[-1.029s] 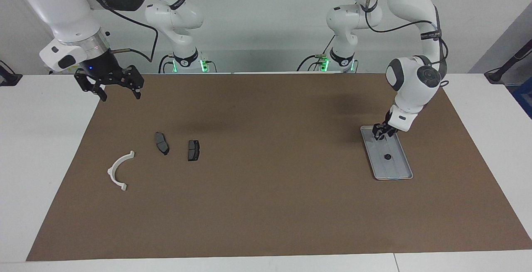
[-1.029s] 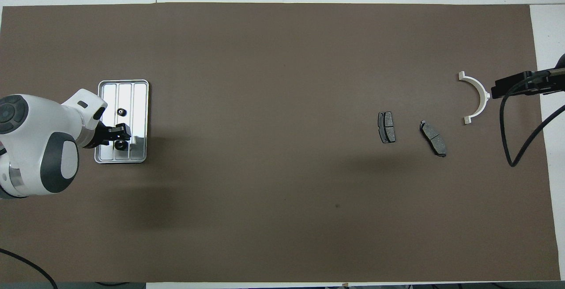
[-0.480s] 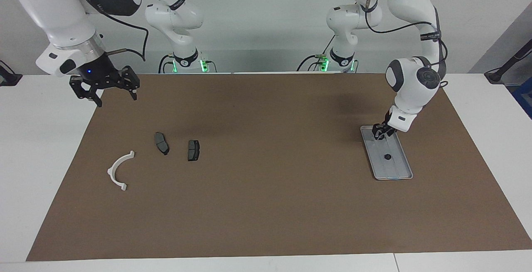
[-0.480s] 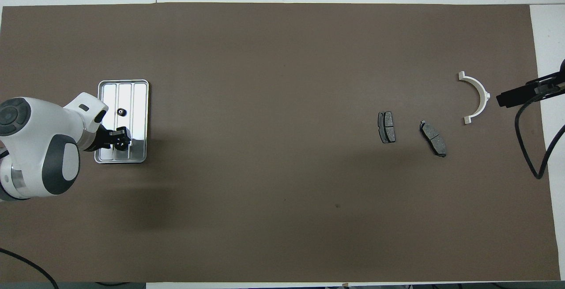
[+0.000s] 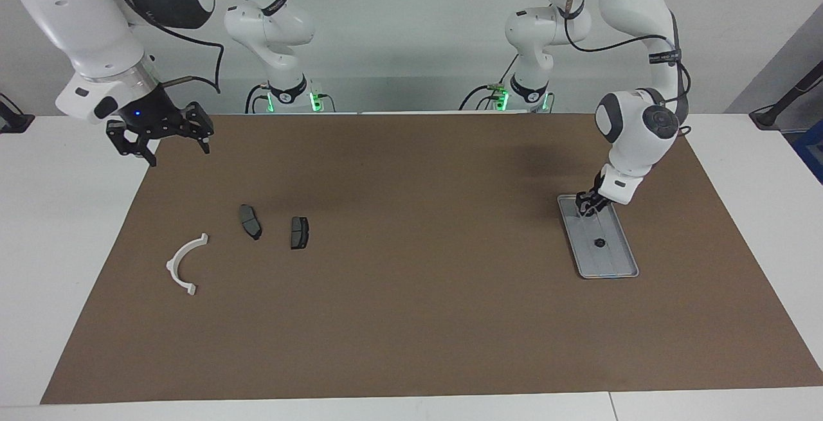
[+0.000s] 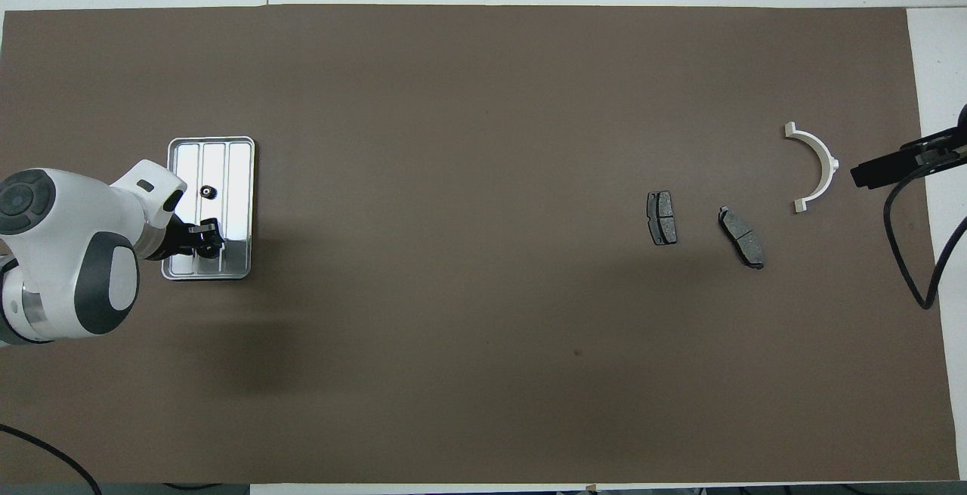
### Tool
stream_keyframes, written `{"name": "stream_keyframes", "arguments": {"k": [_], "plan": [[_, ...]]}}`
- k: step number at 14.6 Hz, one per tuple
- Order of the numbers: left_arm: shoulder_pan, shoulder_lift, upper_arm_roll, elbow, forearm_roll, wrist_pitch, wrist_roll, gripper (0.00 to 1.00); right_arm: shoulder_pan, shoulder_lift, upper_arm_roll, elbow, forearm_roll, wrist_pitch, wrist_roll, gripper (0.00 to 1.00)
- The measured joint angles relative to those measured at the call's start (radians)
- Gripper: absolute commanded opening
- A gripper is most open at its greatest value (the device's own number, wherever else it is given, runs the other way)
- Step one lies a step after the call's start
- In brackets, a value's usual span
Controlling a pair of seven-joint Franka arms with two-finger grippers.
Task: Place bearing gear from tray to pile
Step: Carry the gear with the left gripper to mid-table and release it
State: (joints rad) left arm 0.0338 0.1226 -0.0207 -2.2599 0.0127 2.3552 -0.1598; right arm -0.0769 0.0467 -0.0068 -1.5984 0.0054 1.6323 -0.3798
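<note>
The right claw (image 5: 179, 154) hangs with its fingers spread and empty, over the corner of the brown mat (image 5: 411, 318) at its own arm's end of the table (image 5: 58, 228), waiting. Below it lies the pile: a white bracket (image 5: 171, 265) and two brake pads (image 5: 251, 222), near each other but not touching.

At the left arm's end of the table sits the tray (image 5: 614, 257). The left claw (image 5: 586, 207) is down inside the end of it nearer to the robots, set over a bearing gear (image 6: 205, 248). Whether the fingers have actually clamped on it cannot be told. A second bearing gear (image 5: 598, 242) lies loose near the tray's middle.

The gear looks small, hard and probably metal: light, rigid and not fragile, but likely slick and apt to skid on the ribbed tray. Its outer rim, pinched across the widest part, seems the best hold.

Compared with a second ago, the left claw's fingers have drawn in around the gear, while the right claw has only shifted and turned a little. The pile and the loose gear have not shifted.
</note>
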Motion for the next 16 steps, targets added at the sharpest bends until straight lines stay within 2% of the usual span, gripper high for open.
{"name": "stream_keyframes", "arguments": {"k": [6, 10, 14, 16], "plan": [[0.000, 0.005, 0.000, -0.001, 0.000, 0.005, -0.002, 0.42, -0.005, 0.015, 0.004, 0.000, 0.000, 0.002, 0.008, 1.00], [0.000, 0.007, 0.000, -0.003, 0.000, 0.005, -0.002, 0.25, 0.026, 0.016, 0.014, 0.005, 0.000, 0.034, 0.090, 1.00], [-0.002, 0.008, -0.004, 0.013, -0.003, 0.003, -0.034, 0.24, 0.048, 0.016, 0.051, 0.008, -0.012, 0.035, 0.191, 1.00], [-0.020, 0.011, -0.011, 0.060, -0.006, -0.026, -0.085, 0.24, 0.053, 0.017, 0.065, 0.008, -0.014, 0.035, 0.238, 1.00]]}}
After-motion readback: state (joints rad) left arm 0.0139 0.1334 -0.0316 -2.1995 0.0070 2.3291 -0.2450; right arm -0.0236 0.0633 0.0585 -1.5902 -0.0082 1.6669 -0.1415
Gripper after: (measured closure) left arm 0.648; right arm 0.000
